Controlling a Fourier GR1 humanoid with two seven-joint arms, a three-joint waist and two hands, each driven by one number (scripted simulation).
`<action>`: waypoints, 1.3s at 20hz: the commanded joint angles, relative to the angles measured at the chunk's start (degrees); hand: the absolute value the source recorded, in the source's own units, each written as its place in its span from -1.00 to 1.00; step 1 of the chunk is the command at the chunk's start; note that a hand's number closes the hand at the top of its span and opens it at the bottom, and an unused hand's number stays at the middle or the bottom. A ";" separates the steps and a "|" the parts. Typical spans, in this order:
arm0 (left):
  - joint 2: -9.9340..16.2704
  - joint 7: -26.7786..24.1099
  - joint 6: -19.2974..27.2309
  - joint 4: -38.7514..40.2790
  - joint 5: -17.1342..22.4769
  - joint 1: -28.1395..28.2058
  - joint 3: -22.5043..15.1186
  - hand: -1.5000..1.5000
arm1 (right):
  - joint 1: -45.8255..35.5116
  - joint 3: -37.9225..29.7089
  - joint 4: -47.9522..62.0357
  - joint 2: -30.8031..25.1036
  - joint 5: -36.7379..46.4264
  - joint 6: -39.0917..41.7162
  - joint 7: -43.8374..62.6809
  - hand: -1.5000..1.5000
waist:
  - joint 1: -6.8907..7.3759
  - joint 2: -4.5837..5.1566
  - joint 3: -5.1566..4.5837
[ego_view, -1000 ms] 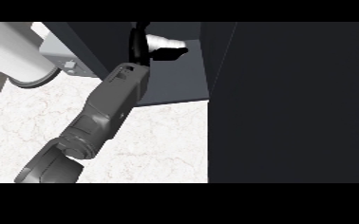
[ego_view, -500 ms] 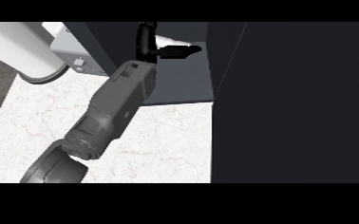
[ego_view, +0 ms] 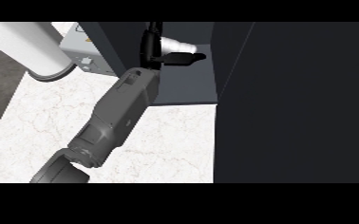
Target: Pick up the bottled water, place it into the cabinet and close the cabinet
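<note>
head view — hand: one black hand (ego_view: 157,52) on a grey forearm (ego_view: 116,116) comes up from the lower left and reaches into the dark cabinet's open compartment; which arm it belongs to cannot be told from this view alone, though it enters at the left of the view.
head view — hand state: its fingers are open beside the pale, whitish plastic water bottle (ego_view: 176,44); one black finger (ego_view: 184,58) lies straight out to the right under the bottle, the rest point up along the bottle's left side. It has let go of the bottle.
head view — bottle: the water bottle lies roughly sideways inside the compartment, near its back, with only its light upper part showing above the fingers; whether it touches the shelf cannot be told.
head view — cabinet: the dark blue-grey cabinet (ego_view: 184,83) has a lighter inner floor showing below the hand; its left wall stands just beside the wrist.
head view — cabinet door: a broad, near-black panel (ego_view: 288,104) fills the right of the view, standing open and edge-on beside the compartment.
head view — table: white marbled stone table (ego_view: 168,142) lies under the forearm and in front of the cabinet.
head view — other things: a large white cylinder (ego_view: 35,47) slants in at the upper left, and a pale grey box-like appliance (ego_view: 82,52) sits between it and the cabinet's left wall.
head view — other hand: not seen.
</note>
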 commanded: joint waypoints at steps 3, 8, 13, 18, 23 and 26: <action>-0.13 1.11 -2.99 -9.32 2.76 7.90 -5.25 -1.00 | -0.36 4.47 -6.96 1.62 1.66 -2.88 4.89 -1.00 | 0.80 -0.37 -0.02; -0.13 2.31 -6.80 -19.32 5.46 16.31 -10.08 -1.00 | 5.33 3.59 -7.96 0.08 1.52 -1.30 1.94 -1.00 | 0.77 -0.63 -0.01; -0.14 2.95 -6.46 -34.91 7.25 26.34 -18.09 -1.00 | 3.39 0.19 -7.69 -0.58 -0.54 -2.41 2.83 -1.00 | 2.48 -1.00 0.03; 1.24 5.98 -5.44 -47.48 3.60 34.42 -20.42 -1.00 | 1.95 3.59 -8.42 0.26 3.00 -4.25 5.15 -1.00 | 3.11 -0.77 0.02; 5.22 8.20 -6.44 -58.25 3.26 42.20 -22.47 1.00 | 1.98 -0.07 -7.81 -4.54 2.11 0.47 2.22 -1.00 | 2.70 -0.64 0.05; 8.42 10.54 -7.39 -63.27 3.89 47.05 -23.80 1.00 | 3.52 5.63 -9.97 -6.11 8.66 2.66 1.65 1.00 | 2.49 -0.79 -0.02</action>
